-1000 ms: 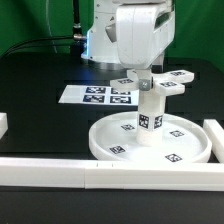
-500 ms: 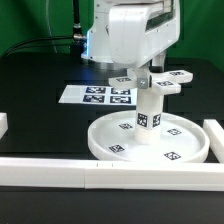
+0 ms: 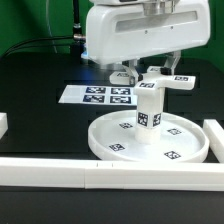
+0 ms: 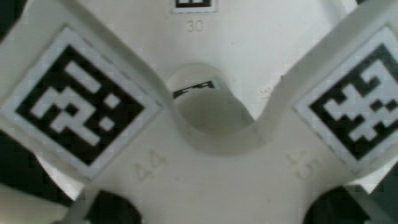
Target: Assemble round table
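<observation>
The large rimmed disc [image 3: 108,142] lies on the black table with the short post [image 3: 149,112] standing upright in its hub. The cross-shaped foot [image 3: 172,81] sits level on top of the post. My gripper [image 3: 148,74] comes straight down over it and is shut on the foot. In the wrist view the foot [image 4: 214,150] fills the picture. Two of its marker-tagged arms spread away from the notch between them, and my dark fingertips [image 4: 111,206] show at either side of its body.
The marker board [image 3: 97,95] lies flat behind the disc. A long white border bar [image 3: 100,172] runs along the front, another bar [image 3: 214,136] stands at the exterior view's right, and a short piece [image 3: 3,125] at the left edge.
My hand has turned about its vertical axis, now showing its broad side, and the cross-shaped foot has turned with it on top of the post.
</observation>
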You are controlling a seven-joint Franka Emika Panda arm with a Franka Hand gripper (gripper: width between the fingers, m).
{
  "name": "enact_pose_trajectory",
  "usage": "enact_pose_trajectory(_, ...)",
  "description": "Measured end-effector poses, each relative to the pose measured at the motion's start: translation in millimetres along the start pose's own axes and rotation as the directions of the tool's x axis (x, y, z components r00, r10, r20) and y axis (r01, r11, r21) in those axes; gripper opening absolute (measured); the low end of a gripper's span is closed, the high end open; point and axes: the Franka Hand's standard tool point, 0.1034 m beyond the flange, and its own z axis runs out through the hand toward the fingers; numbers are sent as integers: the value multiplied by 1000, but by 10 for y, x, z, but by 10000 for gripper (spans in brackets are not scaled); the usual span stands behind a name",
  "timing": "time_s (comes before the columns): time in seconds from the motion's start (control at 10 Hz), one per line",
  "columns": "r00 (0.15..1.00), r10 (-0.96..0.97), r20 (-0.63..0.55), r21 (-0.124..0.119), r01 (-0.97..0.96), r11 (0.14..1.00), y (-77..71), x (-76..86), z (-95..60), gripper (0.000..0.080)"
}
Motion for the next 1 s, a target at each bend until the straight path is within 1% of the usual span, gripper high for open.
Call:
enact_pose_trajectory(0.1,992,125,-6,-3,-125,992,-23,9,0,442)
enact_pose_trajectory(0.2,968,252,-9,0,-252,968,-19,4,3,443)
enact_pose_trajectory(0.4,884,466,-39,2,-466,885,-18,14,7,443)
enact_pose_trajectory(0.6,834,550,-40,8,-550,835,-12,14,7,443)
enact_pose_trajectory(0.9,699,715,-37,19,-715,699,-9,14,7,443)
enact_pose_trajectory(1.0,627,778,-32,30,-778,628,-4,11,7,443)
